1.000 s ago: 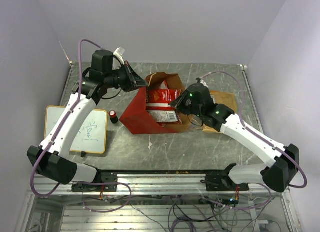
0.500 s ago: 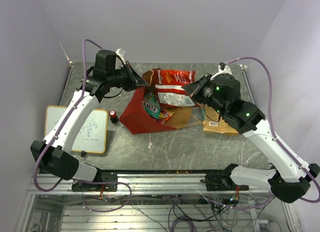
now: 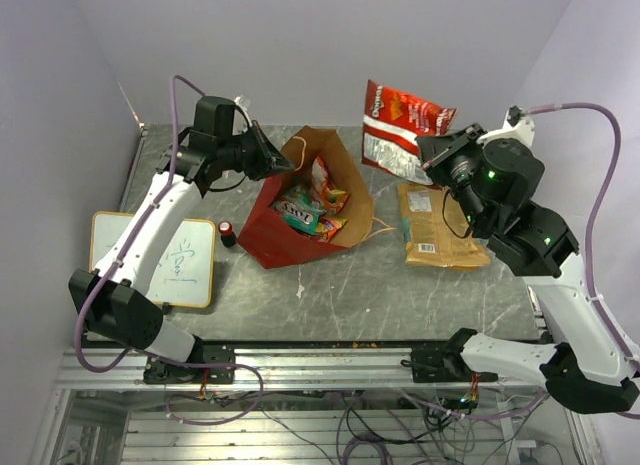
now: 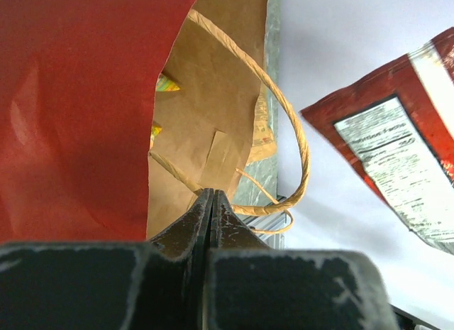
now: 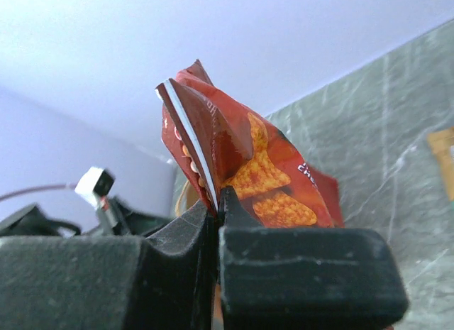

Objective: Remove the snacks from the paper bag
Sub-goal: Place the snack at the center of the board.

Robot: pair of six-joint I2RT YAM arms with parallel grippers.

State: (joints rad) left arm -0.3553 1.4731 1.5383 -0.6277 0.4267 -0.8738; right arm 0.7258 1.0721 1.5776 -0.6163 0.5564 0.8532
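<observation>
The paper bag point(image 3: 270, 235), red outside and brown inside, lies tilted on the table with its mouth facing up and right. My left gripper point(image 3: 284, 165) is shut on its rim by a cord handle point(image 4: 301, 131); the brown inside point(image 4: 213, 96) shows in the middle of the left wrist view. Several snacks point(image 3: 308, 207) show inside the mouth. My right gripper point(image 3: 432, 151) is shut on the edge of a red chip bag point(image 3: 398, 131), which hangs in the air right of the paper bag point(image 5: 262, 167). A tan parcel with white labels lies flat on the table below it.
A yellow-framed whiteboard point(image 3: 155, 260) lies at the table's left edge. A small red-and-black cylinder point(image 3: 228, 233) stands between it and the paper bag. Walls close in on the table at the back and on both sides.
My right gripper has pulled the red chip bag out of the paper bag and carried it up and to the right. The left gripper has kept its hold on the bag's rim.
</observation>
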